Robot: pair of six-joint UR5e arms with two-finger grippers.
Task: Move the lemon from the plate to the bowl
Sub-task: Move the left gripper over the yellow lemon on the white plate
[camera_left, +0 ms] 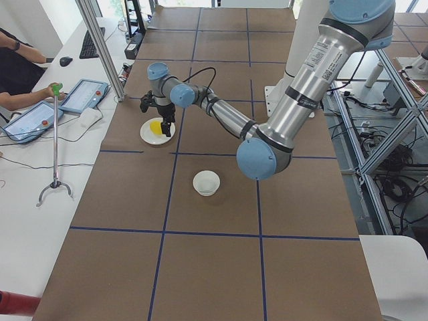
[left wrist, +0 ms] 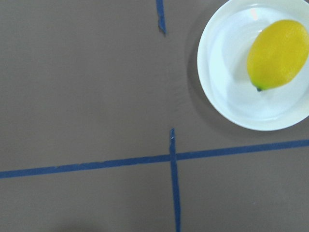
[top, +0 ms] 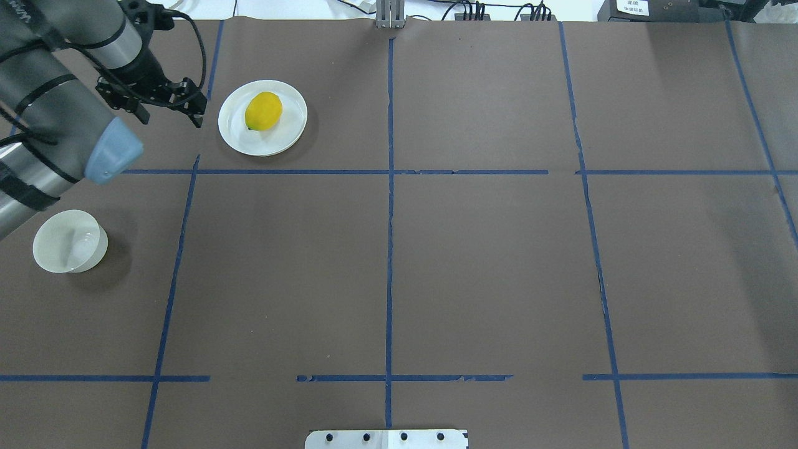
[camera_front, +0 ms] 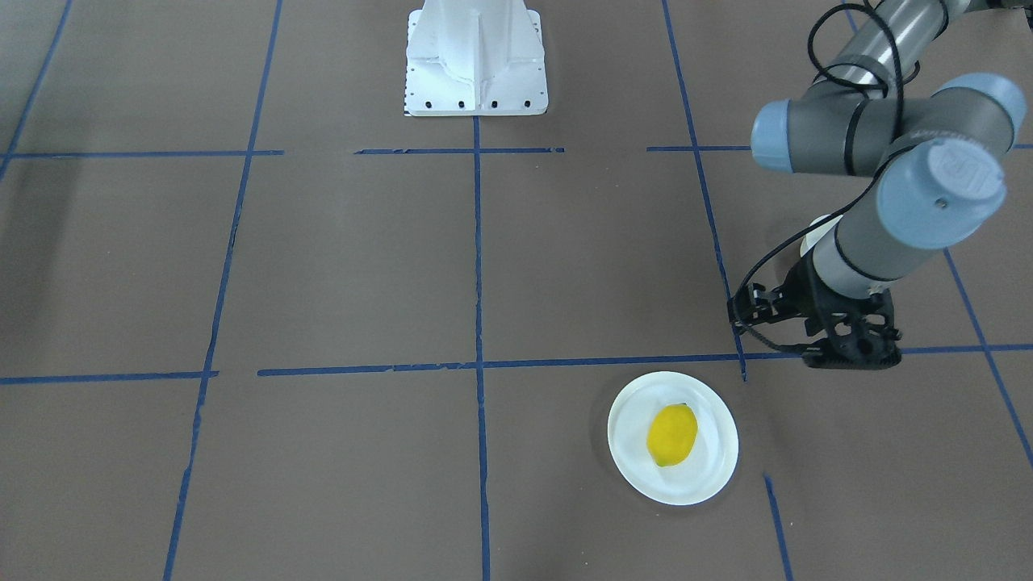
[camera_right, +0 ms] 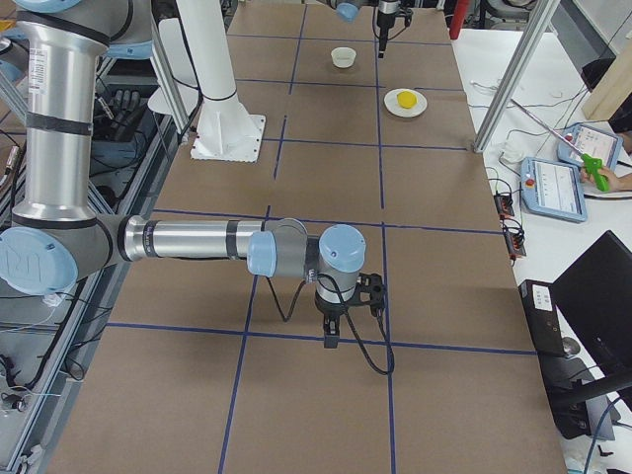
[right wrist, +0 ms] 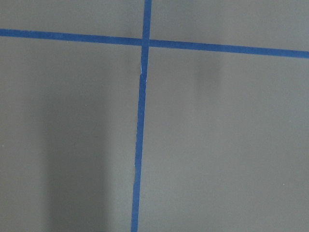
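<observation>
The left jaws are hanging spread apart, gripping nothing, above the table (top: 486, 262) just beside the plate (top: 288, 134) without touching it. The lemon (top: 263, 111) is lying in the plate's middle, on the table-centre side of these jaws, while the bowl (top: 47, 249) is standing well apart from them, nearer the robot's base. The right jaws are hovering far from all three things; they are spread wide open.

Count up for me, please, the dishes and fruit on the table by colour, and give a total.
White: 2, the plate and the bowl.
Yellow: 1, the lemon, lying on the plate.
Total: 3.
</observation>
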